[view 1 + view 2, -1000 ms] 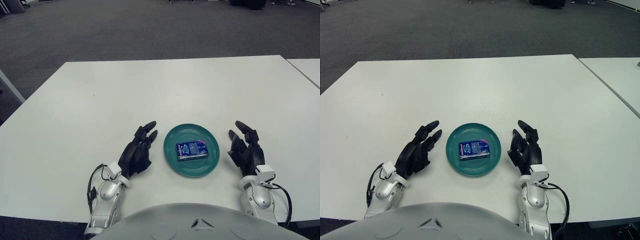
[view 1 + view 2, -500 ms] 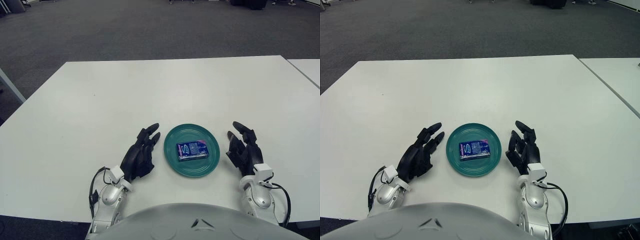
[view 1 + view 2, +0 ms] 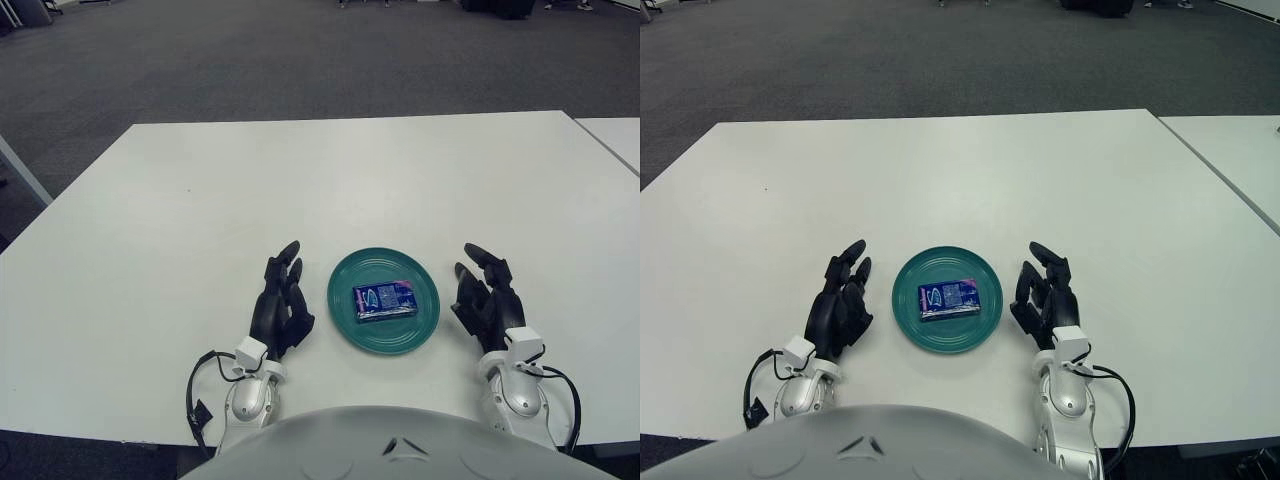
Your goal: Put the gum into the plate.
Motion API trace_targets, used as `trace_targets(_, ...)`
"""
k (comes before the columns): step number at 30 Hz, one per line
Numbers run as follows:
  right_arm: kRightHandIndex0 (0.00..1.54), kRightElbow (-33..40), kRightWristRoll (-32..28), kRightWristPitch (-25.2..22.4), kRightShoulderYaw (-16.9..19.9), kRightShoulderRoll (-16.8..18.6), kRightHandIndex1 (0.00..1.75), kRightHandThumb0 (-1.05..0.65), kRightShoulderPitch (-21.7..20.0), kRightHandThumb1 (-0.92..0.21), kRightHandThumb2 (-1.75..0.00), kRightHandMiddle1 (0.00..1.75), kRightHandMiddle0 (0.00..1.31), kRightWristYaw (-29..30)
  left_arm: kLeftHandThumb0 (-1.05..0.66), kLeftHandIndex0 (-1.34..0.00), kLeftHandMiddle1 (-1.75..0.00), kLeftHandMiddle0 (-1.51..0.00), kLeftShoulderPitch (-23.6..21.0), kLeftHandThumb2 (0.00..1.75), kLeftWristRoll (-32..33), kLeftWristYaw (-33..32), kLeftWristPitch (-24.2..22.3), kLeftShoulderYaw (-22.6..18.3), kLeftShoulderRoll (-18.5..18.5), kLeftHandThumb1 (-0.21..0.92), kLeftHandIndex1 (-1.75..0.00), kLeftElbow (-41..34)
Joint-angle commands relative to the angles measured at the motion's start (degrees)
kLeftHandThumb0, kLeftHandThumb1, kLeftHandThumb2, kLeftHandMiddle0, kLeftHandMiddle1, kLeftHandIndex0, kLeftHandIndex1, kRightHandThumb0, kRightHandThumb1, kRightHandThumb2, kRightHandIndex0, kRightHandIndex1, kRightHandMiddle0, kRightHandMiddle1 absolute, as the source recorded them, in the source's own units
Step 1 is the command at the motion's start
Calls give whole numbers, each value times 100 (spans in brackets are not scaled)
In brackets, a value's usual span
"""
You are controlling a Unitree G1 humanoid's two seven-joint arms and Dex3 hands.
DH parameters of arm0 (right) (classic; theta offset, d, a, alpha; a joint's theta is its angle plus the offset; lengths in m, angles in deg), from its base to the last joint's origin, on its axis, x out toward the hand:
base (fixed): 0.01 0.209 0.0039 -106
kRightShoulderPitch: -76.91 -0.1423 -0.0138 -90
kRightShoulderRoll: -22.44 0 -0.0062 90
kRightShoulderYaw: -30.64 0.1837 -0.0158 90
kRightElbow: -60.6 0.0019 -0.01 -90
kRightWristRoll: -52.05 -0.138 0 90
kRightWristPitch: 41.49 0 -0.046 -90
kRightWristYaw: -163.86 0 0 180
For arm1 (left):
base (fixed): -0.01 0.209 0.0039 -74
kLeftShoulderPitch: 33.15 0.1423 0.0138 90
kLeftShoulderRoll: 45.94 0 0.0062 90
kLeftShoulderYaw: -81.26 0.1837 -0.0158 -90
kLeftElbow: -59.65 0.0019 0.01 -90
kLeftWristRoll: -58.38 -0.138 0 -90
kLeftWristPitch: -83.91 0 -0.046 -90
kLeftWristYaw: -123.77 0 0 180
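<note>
Table [image 3: 200,190] white, carrying everything, grey carpet floor [image 3: 250,50] behind at far side. Left hand [image 3: 281,305] shows near the table's near edge, just left of the plate, apart from it; fingers loosely spread and pointing far, holding nothing. Can't tell if the palm touches the table. Silver wrist with black cable below it, toward the near edge. Plate [image 3: 345,310], teal and round, sits on the table between the two hands, near the near edge. Gum [image 3: 384,299], a blue pack with a pink strip at its far edge, lies flat inside the plate, roughly centred, long side running left-right. Neither hand touches the gum. Right hand [image 3: 487,296] just right of the plate, apart from its rim; fingers relaxed and open, pointing far, empty. Second white table [image 3: 615,135] edge at far right.
</note>
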Motion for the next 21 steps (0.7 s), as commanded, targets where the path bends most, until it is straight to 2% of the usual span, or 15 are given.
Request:
trace_targets(1, 41, -13, 47, -153, -38, -39, 15, -76, 441, -92, -87, 80, 0, -9, -96, 0, 0, -13, 39, 99, -32, -95, -199, -38, 63, 92, -47, 52)
trace_targets(12, 41, 66, 82, -187, -139, 3, 16, -74, 498, -92, -87, 76, 0, 70, -96, 0, 0, -8, 27, 98, -22, -89, -279, -62, 173, 92, -38, 4)
trace_targets(21, 41, 102, 91, -252, -210, 4, 16, -73, 512, -92, -87, 79, 0, 114, -95, 0, 0, -8, 13, 100, -44, -47, -323, -41, 286, 92, -42, -16)
